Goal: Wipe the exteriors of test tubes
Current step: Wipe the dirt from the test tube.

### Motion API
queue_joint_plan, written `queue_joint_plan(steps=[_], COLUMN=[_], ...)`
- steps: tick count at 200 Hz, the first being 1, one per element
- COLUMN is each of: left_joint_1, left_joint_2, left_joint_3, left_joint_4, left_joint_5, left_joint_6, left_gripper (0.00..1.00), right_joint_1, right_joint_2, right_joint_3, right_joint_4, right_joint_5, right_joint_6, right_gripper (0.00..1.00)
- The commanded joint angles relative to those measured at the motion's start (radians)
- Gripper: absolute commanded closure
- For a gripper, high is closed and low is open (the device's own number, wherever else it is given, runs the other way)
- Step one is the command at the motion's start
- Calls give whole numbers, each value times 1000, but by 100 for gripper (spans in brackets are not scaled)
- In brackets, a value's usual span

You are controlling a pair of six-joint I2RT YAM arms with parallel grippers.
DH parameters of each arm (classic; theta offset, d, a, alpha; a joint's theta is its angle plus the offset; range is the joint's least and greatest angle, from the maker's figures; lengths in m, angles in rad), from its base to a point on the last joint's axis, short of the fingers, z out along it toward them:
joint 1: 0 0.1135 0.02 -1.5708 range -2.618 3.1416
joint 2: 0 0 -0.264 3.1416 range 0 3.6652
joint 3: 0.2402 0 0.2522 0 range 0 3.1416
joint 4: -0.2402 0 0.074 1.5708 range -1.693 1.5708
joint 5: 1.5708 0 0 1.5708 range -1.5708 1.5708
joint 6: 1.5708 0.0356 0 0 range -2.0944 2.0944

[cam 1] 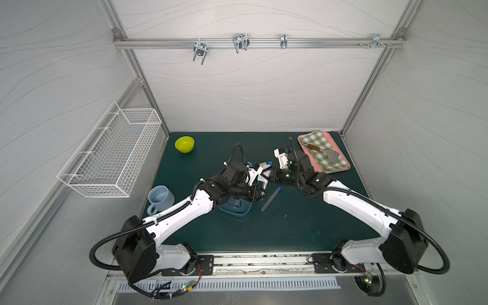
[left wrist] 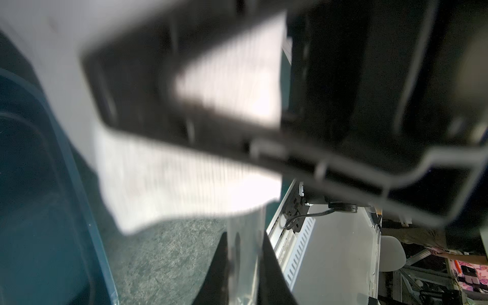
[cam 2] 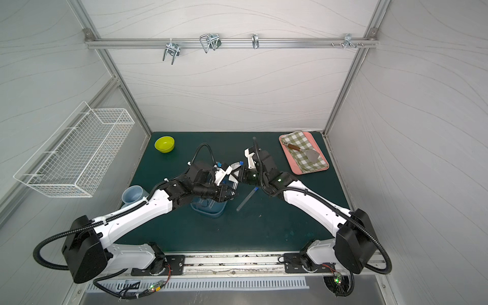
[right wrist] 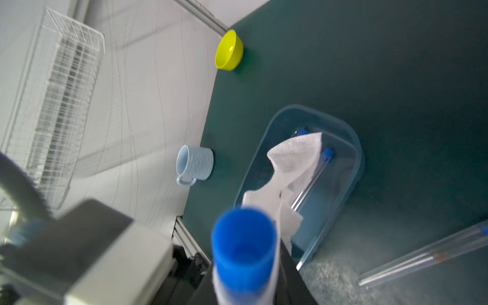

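The left gripper (left wrist: 244, 237) was clamped on the clear lower end of a test tube (left wrist: 245, 264), holding it raised above and just beyond the far side of the blue tray (cam 1: 247, 211). The right gripper (right wrist: 245, 287) met it there from the opposite side. Its jaws were only narrowly apart, pinched on a white gauze cloth (right wrist: 295, 155) wrapped around the same tube just under its blue cap (right wrist: 244, 245), and the cloth's loose end hung toward the tray. A second test tube (cam 1: 270, 198) lay flat on the green mat (cam 1: 290, 224) just beside the tray on the right arm's side. It was not touching the tray, and its capped end pointed away from the arm bases. Inside the tray lay a third test tube (right wrist: 314, 177). Another blue cap beside it was partly hidden behind the cloth, so its tube could not be made out. A pale blue mug (cam 1: 160, 198) stood near the tray on the left arm's side. A yellow bowl (cam 1: 184, 144) sat well beyond the tray toward the back wall. A pink tray (cam 1: 344, 169) with a checked cloth and a brown-handled tool (cam 1: 314, 148) lay well apart from it, past the right gripper.
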Motion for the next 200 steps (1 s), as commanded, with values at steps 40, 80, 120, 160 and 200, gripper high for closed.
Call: queue_joint_plan(steps=[40, 80, 120, 160, 200], left_joint_1=[5, 5, 9, 12, 12], left_joint_2=[-20, -25, -21, -16, -17], left_joint_3=[44, 40, 40, 39, 37], left_joint_4=[53, 54, 54, 53, 62], left_joint_5=[11, 8, 8, 16, 14], left_joint_6=[-7, -9, -6, -8, -12], left_gripper=[92, 92, 92, 92, 92], right_joint_1=[-74, -98, 6, -27, -108], right_joint_2=[10, 40, -45, -31, 50], right_joint_3=[69, 122, -13, 30, 157], right_joint_4=[-18, -48, -11, -31, -68], right_joint_5=[-2, -46, 19, 22, -51], right_joint_6=[-18, -40, 41, 7, -54], right_gripper=[74, 74, 74, 74, 74])
